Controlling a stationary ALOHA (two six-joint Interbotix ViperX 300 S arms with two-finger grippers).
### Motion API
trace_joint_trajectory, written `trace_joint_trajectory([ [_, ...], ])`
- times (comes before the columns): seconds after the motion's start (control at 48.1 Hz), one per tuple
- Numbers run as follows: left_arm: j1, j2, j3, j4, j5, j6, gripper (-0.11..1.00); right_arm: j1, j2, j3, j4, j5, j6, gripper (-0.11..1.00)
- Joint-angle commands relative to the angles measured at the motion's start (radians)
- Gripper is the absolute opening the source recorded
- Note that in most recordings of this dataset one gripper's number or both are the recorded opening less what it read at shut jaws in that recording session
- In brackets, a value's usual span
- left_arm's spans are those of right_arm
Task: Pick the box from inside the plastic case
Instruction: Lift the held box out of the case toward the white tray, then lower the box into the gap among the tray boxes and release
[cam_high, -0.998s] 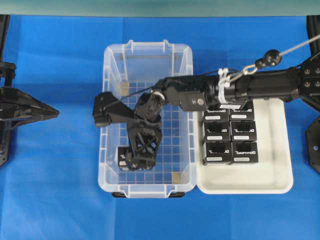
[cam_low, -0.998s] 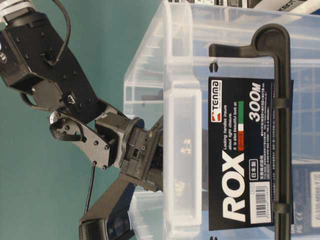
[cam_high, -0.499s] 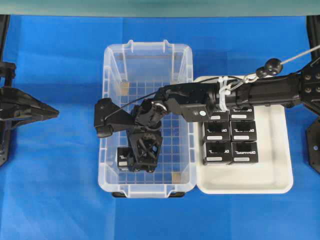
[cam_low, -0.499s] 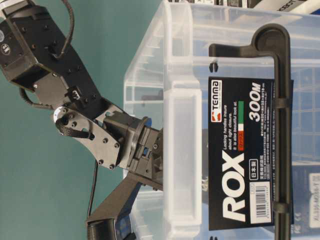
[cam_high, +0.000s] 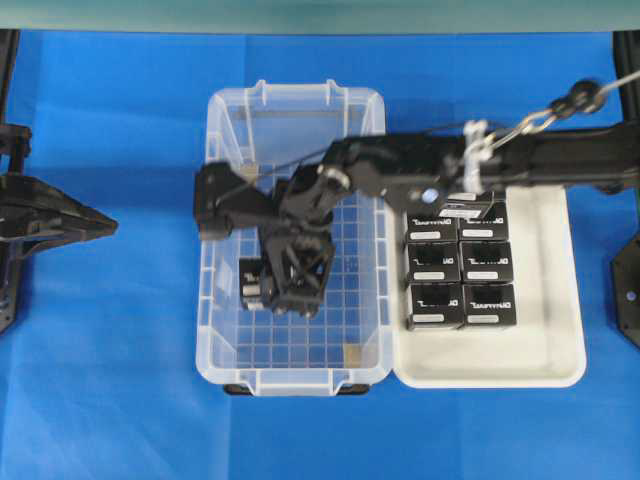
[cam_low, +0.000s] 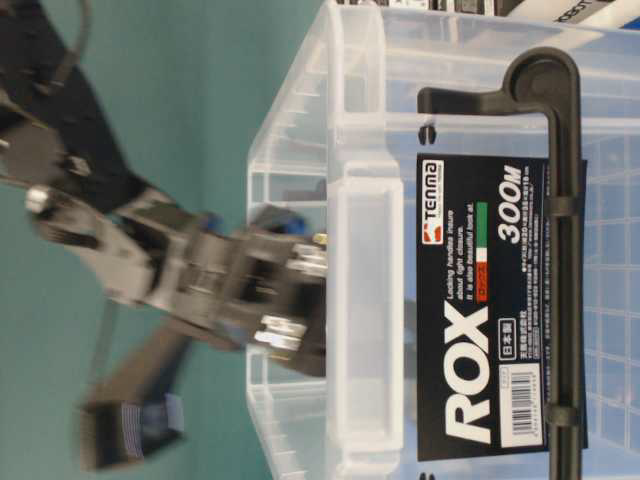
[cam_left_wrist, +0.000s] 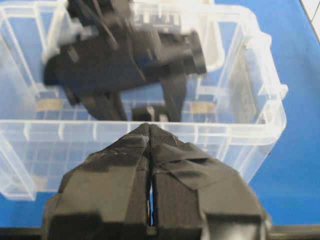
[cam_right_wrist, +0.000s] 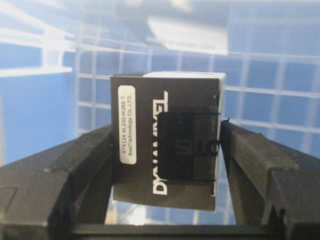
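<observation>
Gripping done: right hand (cam_right_wrist: 167, 150) clamped the small black carton box (cam_right_wrist: 167, 145), apparently lifted but inside the clear plastic case (cam_high: 295, 100); extraction remained. Left hand (cam_left_wrist: 150, 135) shut, idle.

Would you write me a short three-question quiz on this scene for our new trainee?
1. True or false: the left gripper is open.
2. What sits between the fingers of the right gripper inside the case? A) a box B) a cable C) nothing
3. How many black cartons show in the white tray, counting those partly under the arm?

Key:
1. False. Its jaws are pressed together.
2. A. The fingers are against both sides of the box.
3. Seven.
</observation>
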Motion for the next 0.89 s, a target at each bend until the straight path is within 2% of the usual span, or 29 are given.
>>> trace_joint_trajectory([
  [0.0, 0.0, 0.005, -0.018, 0.002, -0.005, 0.002, -0.04, -0.014, -0.066, -0.029, 0.002, 0.032, 0.005, 0.68],
  [0.125, 0.002, 0.003, -0.018, 0.002, -0.005, 0.002, -0.04, -0.046, -0.138, -0.067, 0.002, 0.104, 0.028, 0.68],
  [0.27, 0.002, 0.0, -0.018, 0.002, -0.005, 0.002, -0.04, -0.097, -0.249, -0.095, 0.0, 0.25, 0.058, 0.68],
  [0.478, 0.002, 0.0, -0.018, 0.002, -0.005, 0.002, -0.04, -0.144, -0.426, -0.057, -0.005, 0.428, 0.089, 0.68],
  [0.665, 0.002, 0.002, -0.017, 0.002, -0.005, 0.002, -0.04, -0.161, -0.538, 0.12, -0.037, 0.472, 0.092, 0.66],
  [0.873, 0.002, 0.0, -0.017, 0.002, -0.005, 0.002, -0.04, -0.161, -0.626, 0.344, -0.092, 0.374, 0.086, 0.66],
])
